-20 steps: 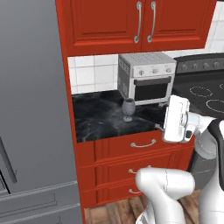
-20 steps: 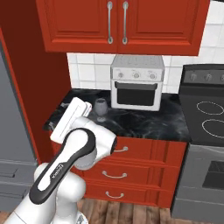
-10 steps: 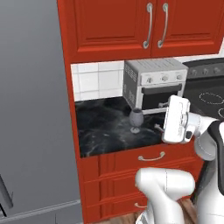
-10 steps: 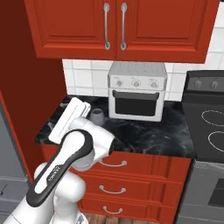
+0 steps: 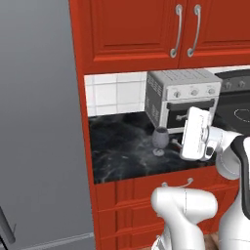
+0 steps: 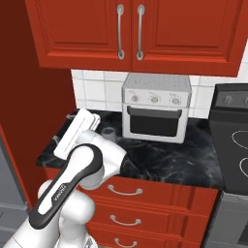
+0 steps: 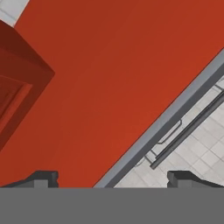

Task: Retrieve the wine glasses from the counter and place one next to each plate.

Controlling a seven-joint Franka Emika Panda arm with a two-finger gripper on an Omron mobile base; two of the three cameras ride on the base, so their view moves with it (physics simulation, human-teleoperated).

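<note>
So one wine glass [image 5: 159,139] is parked upright on the black marble surface [image 5: 122,151], roughly mid-depth, just in front of the toaster oven [image 5: 183,95] that sits at the back edge against the tiles. A bit of a glass is also seen poking out behind the arm in the right base view; whether that's the same one can't be told. The hand [image 7: 112,177] is seen with its fingertips spread wide and nothing between them, and it's aimed off at red cabinet panelling, not at the glass. For this step to go well, the hand probably needs to be swung round and lowered first, then brought in level at the bowl or stem, so the thin stem isn't clipped and the glass isn't tipped into the oven.
</note>
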